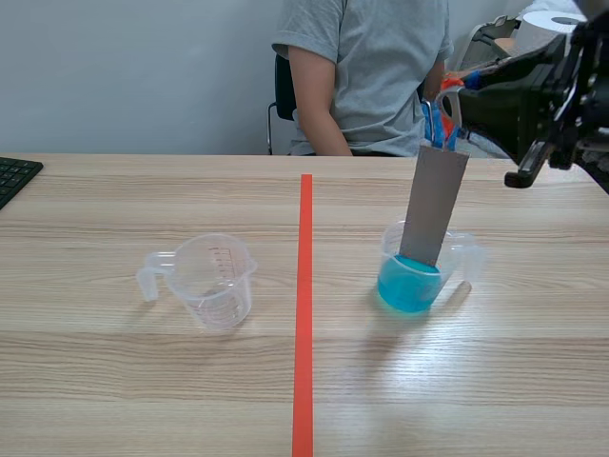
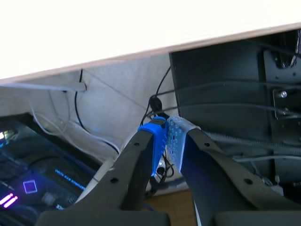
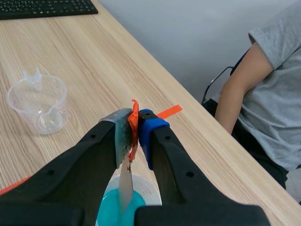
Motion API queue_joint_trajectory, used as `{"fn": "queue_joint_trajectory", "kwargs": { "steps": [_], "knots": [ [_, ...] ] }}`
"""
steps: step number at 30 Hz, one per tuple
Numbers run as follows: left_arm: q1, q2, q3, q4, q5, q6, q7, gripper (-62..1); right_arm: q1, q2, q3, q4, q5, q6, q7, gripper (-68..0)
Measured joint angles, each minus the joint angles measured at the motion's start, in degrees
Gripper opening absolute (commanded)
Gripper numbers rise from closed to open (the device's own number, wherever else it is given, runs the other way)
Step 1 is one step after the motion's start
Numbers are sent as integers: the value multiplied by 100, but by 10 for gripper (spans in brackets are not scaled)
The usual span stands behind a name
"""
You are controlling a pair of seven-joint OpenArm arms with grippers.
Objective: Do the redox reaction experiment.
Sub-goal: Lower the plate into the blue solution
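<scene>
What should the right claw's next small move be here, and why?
Probably lower the right claw slightly. It is shut on an orange piece carrying the grey strip, whose lower end only just meets the blue liquid in the cup; more of it should likely be wetted.

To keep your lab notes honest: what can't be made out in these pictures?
Scene view: the lower end of the grey strip, sunk in blue liquid.
Right wrist view: what the orange piece is; the right gripper covers most of it.
Scene view: scale marks on the empty cup, too small to read.
Left gripper: below the table edge in its wrist view, absent from the scene view.
</scene>
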Motion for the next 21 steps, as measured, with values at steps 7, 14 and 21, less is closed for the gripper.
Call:
{"fn": "queue_joint_trajectory", "kwargs": {
  "steps": [7, 14, 21],
  "knots": [
    [-160, 0, 317, -157, 2, -22, 0, -569, 0, -428, -33, -638, -824, -7, 413, -660],
    [-160, 0, 317, -155, 0, -17, 0, -569, 0, -595, -337, -935, -1292, 0, 723, -660],
    [-160, 0, 317, -155, 0, -17, 0, -569, 0, -595, -356, -935, -1467, 0, 796, -660]
  ]
}}
